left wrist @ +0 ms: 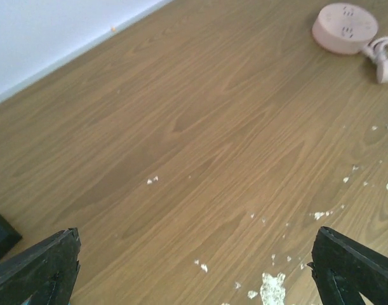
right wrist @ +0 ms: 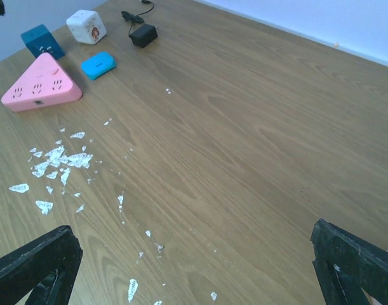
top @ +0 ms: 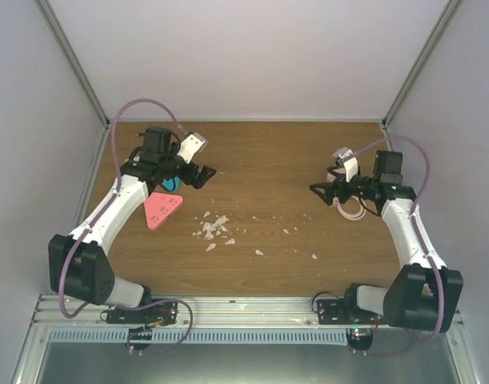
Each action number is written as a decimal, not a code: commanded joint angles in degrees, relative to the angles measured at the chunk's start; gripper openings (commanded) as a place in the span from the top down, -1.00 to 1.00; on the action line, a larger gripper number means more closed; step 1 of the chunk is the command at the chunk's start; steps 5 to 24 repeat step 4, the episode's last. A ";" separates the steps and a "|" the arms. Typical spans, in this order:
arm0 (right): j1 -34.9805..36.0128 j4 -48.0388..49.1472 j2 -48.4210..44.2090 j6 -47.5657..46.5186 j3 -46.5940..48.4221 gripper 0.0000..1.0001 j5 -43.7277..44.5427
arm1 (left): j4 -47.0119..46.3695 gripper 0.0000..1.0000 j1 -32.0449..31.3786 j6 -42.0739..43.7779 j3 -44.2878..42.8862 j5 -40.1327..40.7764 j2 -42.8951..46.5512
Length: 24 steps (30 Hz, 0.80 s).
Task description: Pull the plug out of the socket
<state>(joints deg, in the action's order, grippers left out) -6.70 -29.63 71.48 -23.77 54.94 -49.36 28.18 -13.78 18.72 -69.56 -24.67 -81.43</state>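
Right gripper (right wrist: 192, 229) nearest the lens: fingers spread wide, nothing between them, bare wood below. Left gripper (left wrist: 194, 238) is likewise wide apart and empty, hanging near the socket (right wrist: 41, 86) on its far right side; the left forearm crosses the socket's far corner in the top view. Socket lies flat, outlet face up, on the left half of the table (top: 268, 160). Its sides are about equal, so no clear long axis; one corner points toward the near edge. Behind the socket, as the right wrist sees it: blue flat pad (right wrist: 98, 65), teal block (right wrist: 42, 41), white cube (right wrist: 86, 25), black adapter (right wrist: 143, 35) with cord. White flakes (right wrist: 57, 159) scatter right of the socket, between it and the right gripper. Well right of the socket: round pink disc (left wrist: 345, 27), white plug (left wrist: 385, 68) just beside it.
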 commanded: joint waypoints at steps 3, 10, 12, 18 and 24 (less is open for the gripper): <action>0.31 6.33 -2.53 2.15 -2.97 -0.99 -0.26 | -7.39 -0.98 -0.21 0.22 6.05 2.53 3.19; 0.32 6.46 -2.69 2.23 -2.99 -0.99 -0.09 | -7.91 -0.98 -0.20 0.03 6.39 1.83 3.42; 0.32 6.46 -2.69 2.23 -2.99 -0.99 -0.09 | -7.91 -0.98 -0.20 0.03 6.39 1.83 3.42; 0.32 6.46 -2.69 2.23 -2.99 -0.99 -0.09 | -7.91 -0.98 -0.20 0.03 6.39 1.83 3.42; 0.32 6.46 -2.69 2.23 -2.99 -0.99 -0.09 | -7.91 -0.98 -0.20 0.03 6.39 1.83 3.42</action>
